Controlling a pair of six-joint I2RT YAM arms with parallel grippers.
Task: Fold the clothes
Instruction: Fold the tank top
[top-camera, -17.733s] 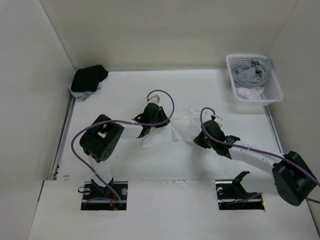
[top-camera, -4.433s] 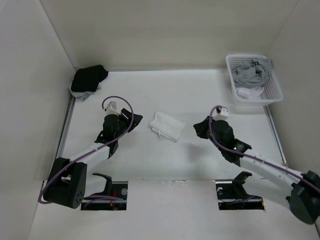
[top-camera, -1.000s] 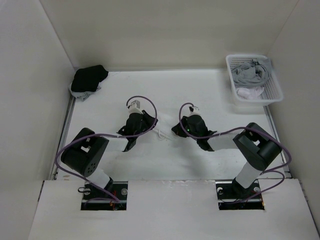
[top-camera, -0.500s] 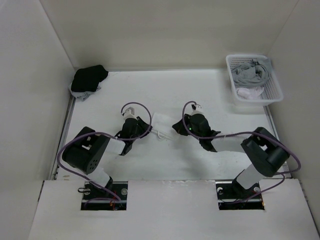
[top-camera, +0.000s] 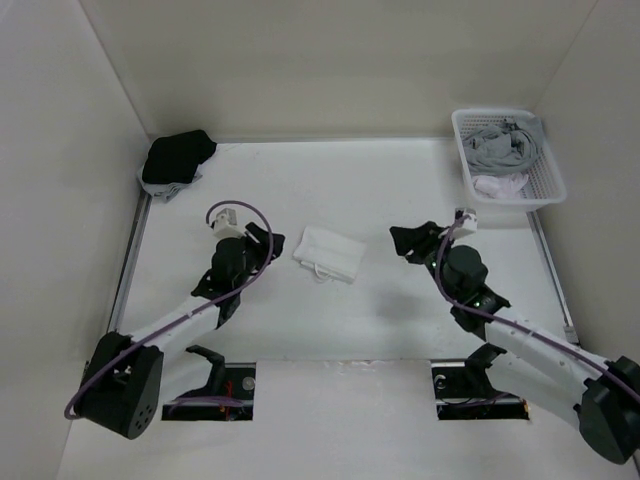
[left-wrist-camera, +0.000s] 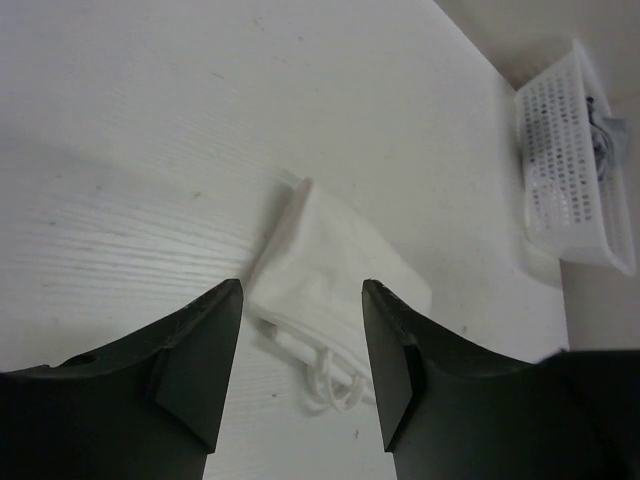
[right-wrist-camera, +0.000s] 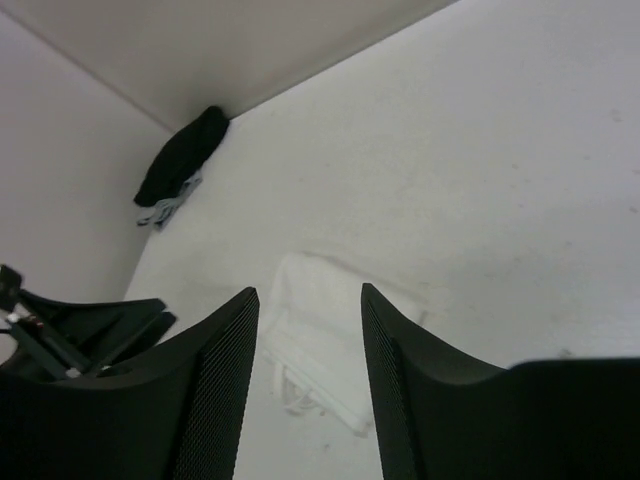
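In basket (top-camera: 553, 172), grey garment (top-camera: 503, 145) atop pale cloth (top-camera: 497, 185); clothes (top-camera: 330, 252) folded on bench (top-camera: 400, 180); left tool (left-wrist-camera: 300, 310), right tool (right-wrist-camera: 308, 300) spread apart.

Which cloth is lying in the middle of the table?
The small white cloth, folded flat. The black bundle sits in the far left corner; the grey clothes lie in the basket on the right.

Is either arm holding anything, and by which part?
Nothing is held. The left arm's fingers and right arm's fingers are open, apart from the folded white fabric garment.
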